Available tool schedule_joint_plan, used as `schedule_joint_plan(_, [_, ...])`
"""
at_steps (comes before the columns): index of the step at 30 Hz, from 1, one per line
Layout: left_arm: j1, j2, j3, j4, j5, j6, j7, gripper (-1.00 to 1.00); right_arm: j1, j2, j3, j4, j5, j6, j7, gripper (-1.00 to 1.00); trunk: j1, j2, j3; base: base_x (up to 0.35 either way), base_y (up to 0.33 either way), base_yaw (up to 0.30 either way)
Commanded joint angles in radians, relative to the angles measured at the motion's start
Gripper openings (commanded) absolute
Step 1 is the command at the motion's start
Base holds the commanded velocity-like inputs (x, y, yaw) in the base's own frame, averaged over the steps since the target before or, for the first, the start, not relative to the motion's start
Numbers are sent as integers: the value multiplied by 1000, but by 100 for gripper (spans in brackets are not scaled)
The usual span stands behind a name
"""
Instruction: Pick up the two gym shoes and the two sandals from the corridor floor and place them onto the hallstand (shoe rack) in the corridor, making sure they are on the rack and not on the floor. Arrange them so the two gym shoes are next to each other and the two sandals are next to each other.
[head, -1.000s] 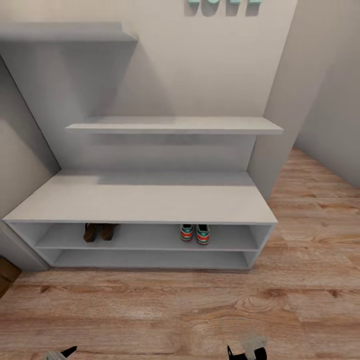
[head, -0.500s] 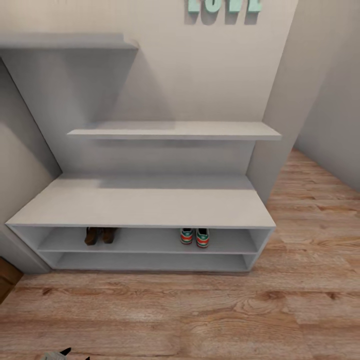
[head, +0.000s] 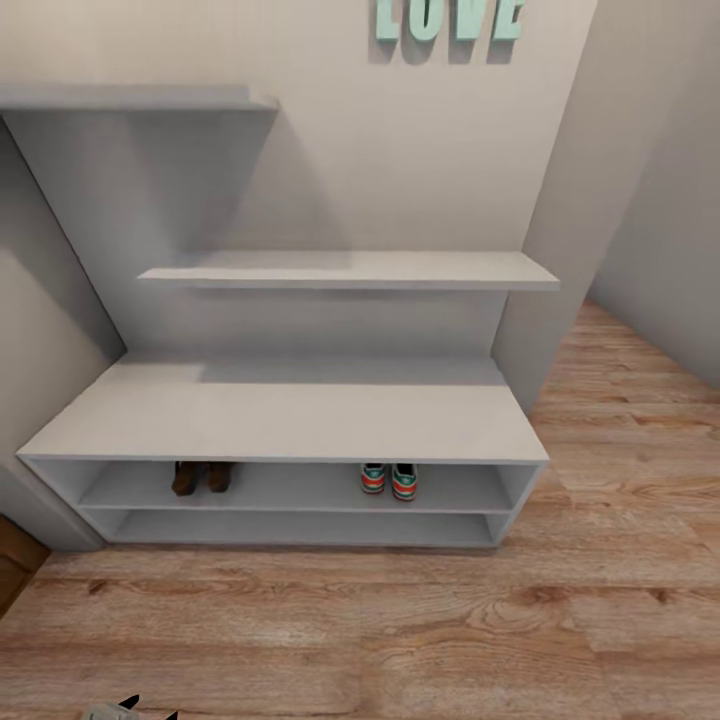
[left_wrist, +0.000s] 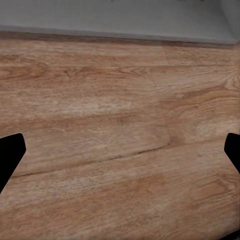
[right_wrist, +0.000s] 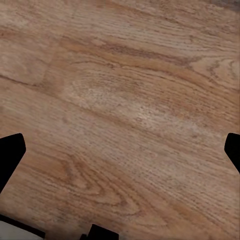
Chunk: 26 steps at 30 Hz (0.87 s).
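The two gym shoes are being seen heel-out on the upper shelf row of the hallstand, right of centre, standing side by side and touching or very nearly so. The two sandals are being kept on the same row, left of centre, likewise paired and well apart from the sneakers.

Both pairs are being judged light. The sneakers are likely being stiffened by their soles and padded heels, so a grip across the heel collar or the sides of the upper would be favoured. The sandals are being judged floppier in the straps, so the firm footbed edge would be the safer hold.

Bare corridor floor is being shown beneath the left gripper, whose fingertips are being held wide apart and empty. The right gripper is likewise being held spread wide over the planks, with nothing between its fingers.
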Motion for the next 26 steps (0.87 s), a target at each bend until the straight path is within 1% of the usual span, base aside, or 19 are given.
schedule_joint_plan(1, [-1, 0, 3, 1, 2, -2, -5, 100, -1, 0, 2, 0, -3, -3, 3, 100, 0, 0, -1, 0, 0, 0])
schedule_joint_plan(16, [-1, 0, 3, 2, 3, -10, -4, 100, -1, 0, 2, 0, -3, -1, 3, 100, 0, 0, -1, 0, 0, 0])
schedule_joint_plan(26, [-1, 0, 1, 1, -5, -12, -4, 100, -1, 0, 2, 0, -3, -1, 3, 100, 0, 0, -1, 0, 0, 0])
